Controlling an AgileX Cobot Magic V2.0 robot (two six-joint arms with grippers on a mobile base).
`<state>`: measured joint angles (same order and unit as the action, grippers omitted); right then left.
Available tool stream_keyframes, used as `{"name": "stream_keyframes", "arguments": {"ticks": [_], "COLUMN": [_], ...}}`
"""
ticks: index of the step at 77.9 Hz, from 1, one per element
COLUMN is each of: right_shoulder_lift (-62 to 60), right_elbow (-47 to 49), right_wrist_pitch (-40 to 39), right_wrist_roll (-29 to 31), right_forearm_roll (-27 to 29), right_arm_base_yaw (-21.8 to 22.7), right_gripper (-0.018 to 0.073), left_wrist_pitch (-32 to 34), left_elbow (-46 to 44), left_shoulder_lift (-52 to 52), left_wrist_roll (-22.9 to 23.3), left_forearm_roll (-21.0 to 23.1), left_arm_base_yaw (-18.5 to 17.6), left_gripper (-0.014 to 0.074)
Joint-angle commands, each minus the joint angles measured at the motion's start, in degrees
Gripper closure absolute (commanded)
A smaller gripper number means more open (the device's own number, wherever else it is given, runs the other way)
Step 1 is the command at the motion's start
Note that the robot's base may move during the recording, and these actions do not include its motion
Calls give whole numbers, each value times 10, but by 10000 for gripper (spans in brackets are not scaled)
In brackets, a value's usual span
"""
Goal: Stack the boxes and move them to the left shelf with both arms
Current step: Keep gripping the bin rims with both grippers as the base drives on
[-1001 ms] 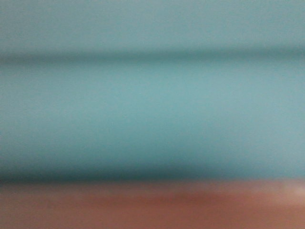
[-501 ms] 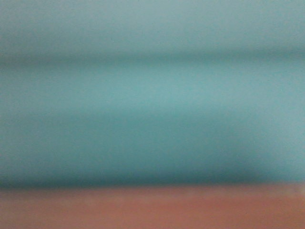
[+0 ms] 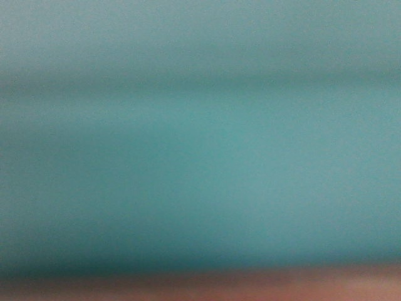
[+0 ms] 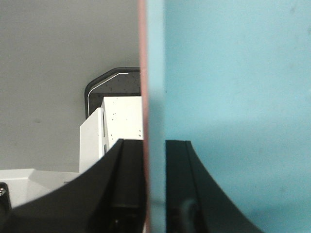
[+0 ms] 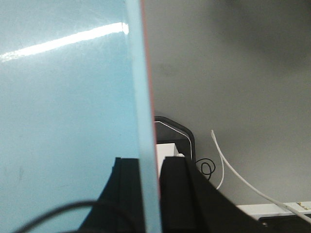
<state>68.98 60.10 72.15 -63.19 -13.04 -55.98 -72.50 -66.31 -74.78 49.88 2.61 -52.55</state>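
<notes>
My left gripper [image 4: 154,194] and right gripper [image 5: 149,194] each clench a doubled end wall, with the aqua box [image 4: 233,73] nested inside the pink box [image 4: 142,73]. I judge the long axis runs from 1 gripper to the other. The left shelf is out of view.

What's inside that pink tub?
The aqua tub sits nested in it, so the pink tub shows only as a thin edge. Whether anything lies in the aqua one is out of view.
</notes>
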Motion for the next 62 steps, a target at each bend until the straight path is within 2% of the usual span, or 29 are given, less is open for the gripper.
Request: {"name": "stream_keyframes", "arguments": {"ticks": [1, 25, 62], "right_shoulder_lift": [-16, -16, -16], "right_elbow": [18, 18, 18], "right_wrist_pitch": [14, 14, 12], "right_wrist_roll": [-2, -2, -2], "right_forearm_roll": [-27, -27, -27], "right_arm_base_yaw": [1, 1, 1], "right_gripper": [503, 503, 503], "left_wrist_pitch": [-23, -22, -22], "left_elbow": [-20, -20, -20], "left_shoulder_lift": [19, 19, 19], "left_wrist_roll": [4, 4, 4], "left_forearm_roll": [43, 62, 66], "left_arm_base_yaw": [-6, -6, -6], "left_gripper": [589, 589, 589]}}
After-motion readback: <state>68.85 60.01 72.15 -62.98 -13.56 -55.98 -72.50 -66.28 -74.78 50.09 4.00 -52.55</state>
